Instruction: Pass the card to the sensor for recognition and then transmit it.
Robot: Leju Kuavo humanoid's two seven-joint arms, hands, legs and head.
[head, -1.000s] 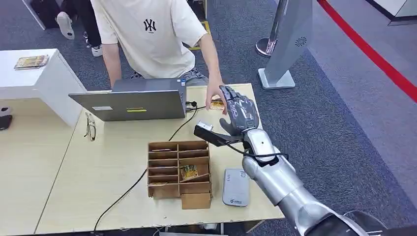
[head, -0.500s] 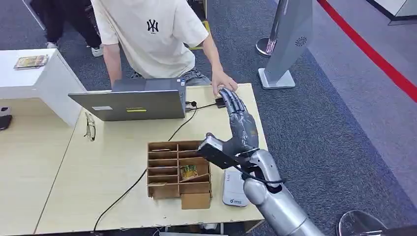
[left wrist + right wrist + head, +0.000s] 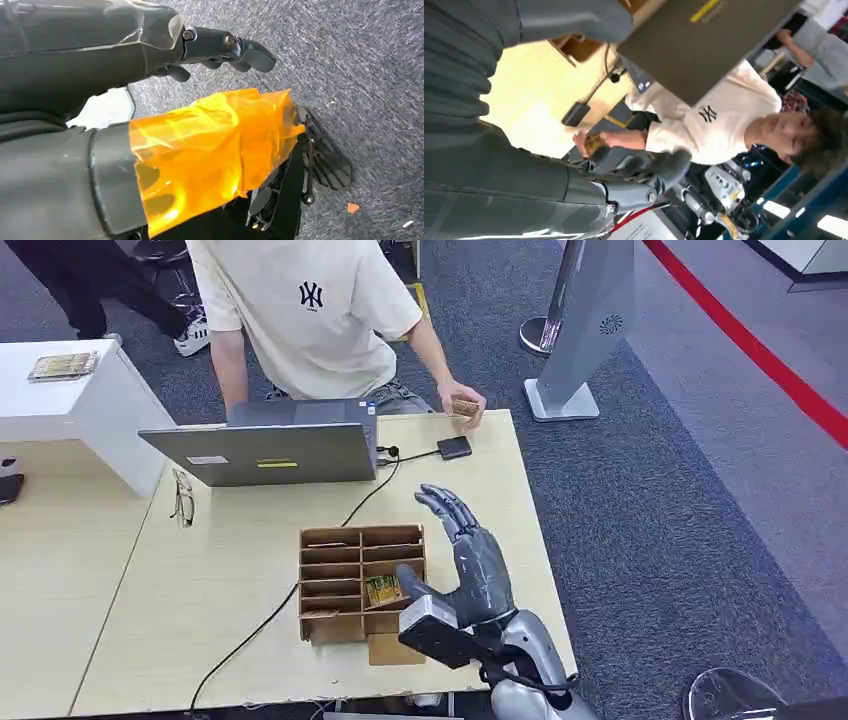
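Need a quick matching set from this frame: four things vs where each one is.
1. card
2. right hand
3. glasses
4. black sensor

A. on the table beside the laptop's corner
B. in the person's hand at the table's far edge
C. raised above the table, fingers apart, holding nothing
D. on the table at a cable's end

Pairs: 1-B, 2-C, 3-A, 4-D

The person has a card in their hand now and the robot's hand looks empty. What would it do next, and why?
Probably draw back and close its empty hand: the right hand hovers open, the person's hand has the card.
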